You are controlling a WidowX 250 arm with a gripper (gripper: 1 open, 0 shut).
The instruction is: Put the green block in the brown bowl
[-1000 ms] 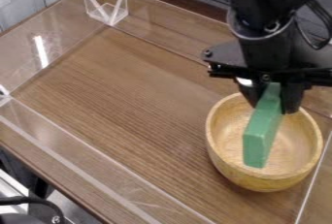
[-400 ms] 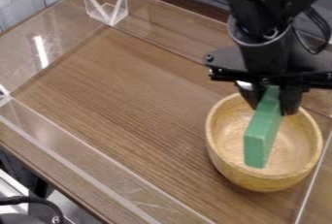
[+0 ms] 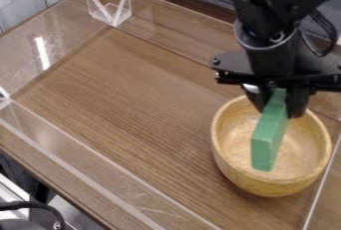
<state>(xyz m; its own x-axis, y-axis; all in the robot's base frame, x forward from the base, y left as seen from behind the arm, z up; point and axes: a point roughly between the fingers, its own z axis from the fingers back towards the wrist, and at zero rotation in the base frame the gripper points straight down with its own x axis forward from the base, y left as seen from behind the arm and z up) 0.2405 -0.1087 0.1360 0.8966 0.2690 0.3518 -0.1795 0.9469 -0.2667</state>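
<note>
The green block (image 3: 269, 132) hangs nearly upright with its lower end inside the brown bowl (image 3: 234, 164), which sits at the right front of the wooden table. My gripper (image 3: 276, 99) comes down from above the bowl's far rim, shut on the top end of the block. Black fingers (image 3: 261, 94) flank the block's upper tip. Whether the block's lower end touches the bowl's floor I cannot tell.
A clear acrylic wall (image 3: 80, 184) rings the wooden tabletop (image 3: 127, 95). A small clear stand (image 3: 110, 9) sits at the back left corner. Dark cables (image 3: 324, 37) trail at the right behind the arm.
</note>
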